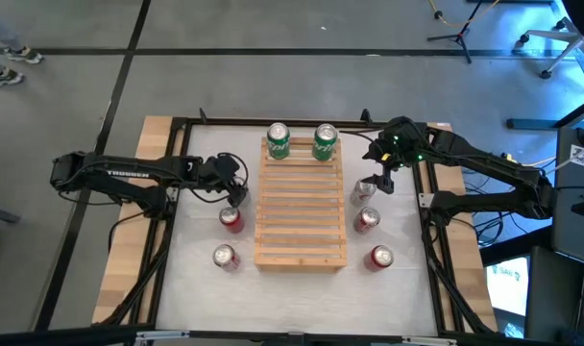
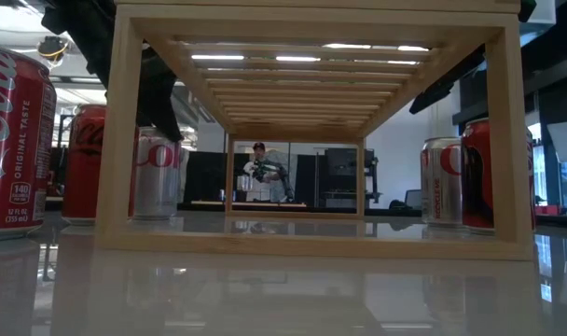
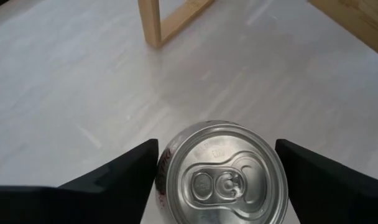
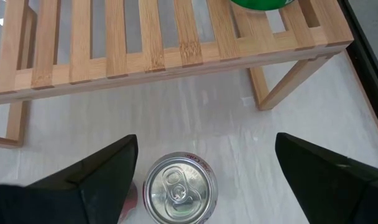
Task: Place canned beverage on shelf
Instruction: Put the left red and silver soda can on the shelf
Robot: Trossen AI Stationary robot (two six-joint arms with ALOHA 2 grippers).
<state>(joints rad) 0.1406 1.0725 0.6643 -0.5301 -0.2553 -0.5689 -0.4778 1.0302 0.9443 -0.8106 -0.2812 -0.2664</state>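
Grey concrete floor (image 1: 273,38) around the white table (image 1: 292,288), black tape lines across it, tripod legs (image 1: 455,38) off behind.

— What do you see past the left gripper (image 3: 219,180)?

— You see a can (image 3: 225,174) standing upright on the white tabletop (image 3: 83,81), silver lid and pull tab facing you. It sits between the two dark fingers (image 3: 124,177). The one finger is touching or nearly touching its rim; the other stands just beside it.

— And beyond the can?

— You see a pale wooden leg of the shelf (image 3: 153,25) resting on the tabletop, well apart from the can.
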